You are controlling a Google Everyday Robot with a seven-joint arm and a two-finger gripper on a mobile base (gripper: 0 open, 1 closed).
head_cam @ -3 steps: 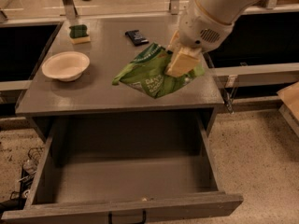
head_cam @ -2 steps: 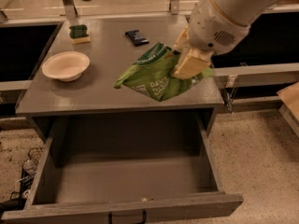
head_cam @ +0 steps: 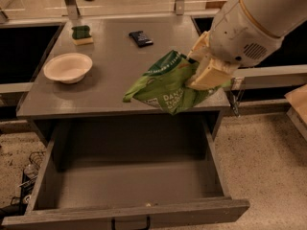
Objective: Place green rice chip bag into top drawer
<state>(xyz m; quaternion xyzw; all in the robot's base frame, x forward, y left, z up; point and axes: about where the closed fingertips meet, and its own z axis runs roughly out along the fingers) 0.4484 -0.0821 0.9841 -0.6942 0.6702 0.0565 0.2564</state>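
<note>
Change: bag (head_cam: 165, 83) has slid toward bench (head_cam: 115, 87) front edge vs 1 s ago; low tip now overhangs the edge, above the drawer (head_cam: 129, 186) mouth.
Arm: wrist sits higher and further to 3 o'clock than before.
Meaning: carry phase, pick done; bag prob. needs more travel toward 6 o'clock plus a drop before release. Est. past halfway.
End effector (head_cam: 197, 67): at 3 o'clock side of bag, both tan fingers (head_cam: 211, 73) clamped on the bag's upper right part, nothing else held.
Bag pos: mid-frame, off to the bench's front right, hanging slack, not yet in drawer.
Drawer: pulled out at 6 o'clock of bag, interior bare grey.
Others: bowl (head_cam: 68, 67) at 9 o'clock of bag, sponge (head_cam: 82, 34) at 11, packet (head_cam: 141, 38) at 12; all well apart from bag.
Hidden: exact pinch spot covered by fingers; bag's right end behind end effector.
Cut off: arm runs out top right; handle (head_cam: 130, 223) clipped by lower edge.
Unclear: whether bag underside brushes bench or hangs clear; lettering only partly legible.
</note>
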